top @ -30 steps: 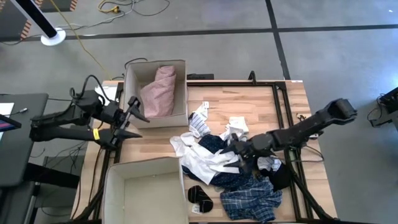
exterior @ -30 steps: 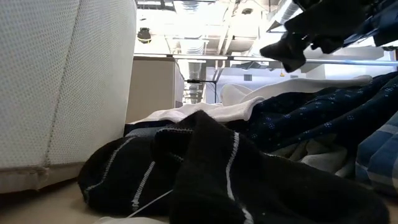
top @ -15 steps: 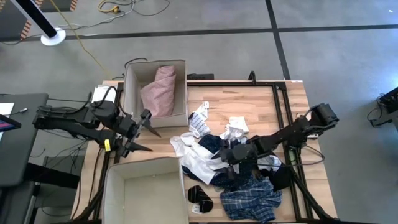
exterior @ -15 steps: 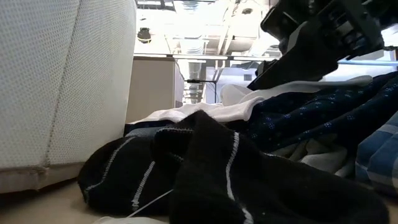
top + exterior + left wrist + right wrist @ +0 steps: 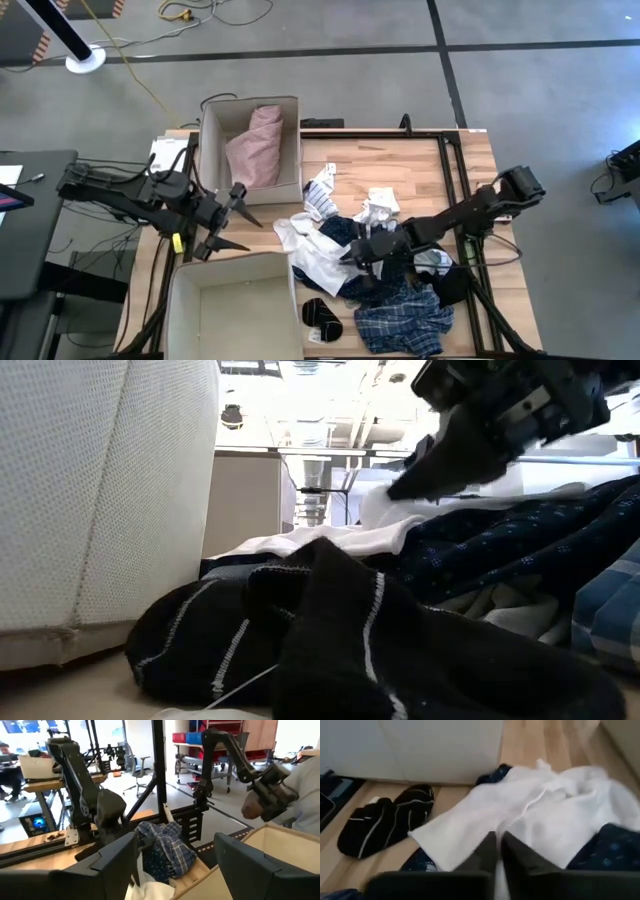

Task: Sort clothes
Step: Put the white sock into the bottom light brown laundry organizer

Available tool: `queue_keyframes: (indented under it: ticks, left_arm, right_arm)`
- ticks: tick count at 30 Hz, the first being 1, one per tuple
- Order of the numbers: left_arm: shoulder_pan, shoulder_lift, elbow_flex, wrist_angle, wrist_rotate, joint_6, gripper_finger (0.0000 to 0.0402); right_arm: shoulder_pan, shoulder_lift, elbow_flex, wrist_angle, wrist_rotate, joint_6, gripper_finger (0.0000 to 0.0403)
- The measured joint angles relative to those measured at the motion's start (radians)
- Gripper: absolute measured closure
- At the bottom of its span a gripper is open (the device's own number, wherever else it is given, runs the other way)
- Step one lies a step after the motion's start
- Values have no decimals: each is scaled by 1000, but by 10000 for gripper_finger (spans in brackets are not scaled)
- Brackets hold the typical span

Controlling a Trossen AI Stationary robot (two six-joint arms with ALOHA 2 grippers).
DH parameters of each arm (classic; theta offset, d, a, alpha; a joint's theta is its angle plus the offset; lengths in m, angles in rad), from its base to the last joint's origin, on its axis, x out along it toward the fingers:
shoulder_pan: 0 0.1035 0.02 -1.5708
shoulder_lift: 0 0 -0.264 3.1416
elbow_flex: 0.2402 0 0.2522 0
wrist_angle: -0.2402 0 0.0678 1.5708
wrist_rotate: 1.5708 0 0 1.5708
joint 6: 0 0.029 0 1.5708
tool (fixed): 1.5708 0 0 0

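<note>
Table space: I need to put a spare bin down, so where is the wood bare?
Bare wood lies along the far edge of the table, right of the box holding the pink garment, and in a strip between the two boxes under the left gripper. The middle and near right are crowded with the clothes pile, where the right gripper works.

Ahead of our left gripper (image 5: 232,218), bare table (image 5: 400,160) lies open between two boxes (image 5: 215,150). Our right gripper (image 5: 350,252) is hemmed in by piled clothes (image 5: 400,305).
</note>
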Motion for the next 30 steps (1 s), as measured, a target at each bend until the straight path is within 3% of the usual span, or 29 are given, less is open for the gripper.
queue_keyframes:
  ticks: [2, 11, 20, 30]
  left_arm:
    - [-11, 5, 0, 2, -19, 5, 141]
    - [-43, 51, 0, 30, -65, 8, 141]
    - [-45, 127, 0, 76, -95, 16, 141]
    - [-45, 238, 0, 248, -100, 46, 141]
  right_arm:
    - [9, -29, 0, -5, 0, -30, 392]
    - [25, -119, 56, -56, 22, -129, 400]
    - [24, -197, 207, -155, 46, -282, 402]
    - [14, -202, 437, -277, 49, -442, 403]
